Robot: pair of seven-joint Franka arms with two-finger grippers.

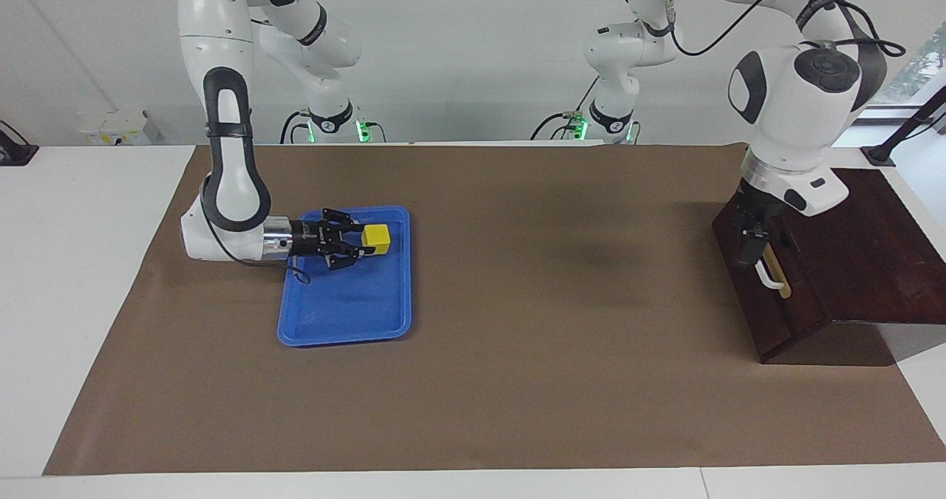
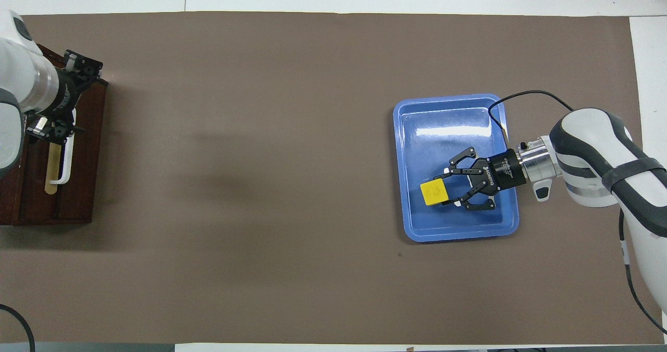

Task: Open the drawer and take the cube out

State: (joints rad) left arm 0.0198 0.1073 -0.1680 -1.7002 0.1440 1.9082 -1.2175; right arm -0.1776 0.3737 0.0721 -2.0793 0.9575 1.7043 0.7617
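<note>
The yellow cube [image 1: 376,239] lies in the blue tray [image 1: 344,336] toward the right arm's end of the table. My right gripper [image 1: 353,242] is low over the tray and closed on the cube, its fingertips on either side of the cube's edge. In the overhead view the cube [image 2: 434,193] sits just at the tips of the right gripper [image 2: 452,189]. The drawer [image 1: 768,314] of the dark wooden box is shut, and no pale interior shows. My left gripper [image 1: 748,251] is open over its white handle [image 1: 772,281]. It also shows in the overhead view [image 2: 66,101], above the drawer [image 2: 78,195].
The blue tray [image 2: 448,99] holds only the cube. Brown paper [image 1: 562,321] covers the table between tray and box. The wooden box [image 1: 865,262] stands at the left arm's end, at the paper's edge.
</note>
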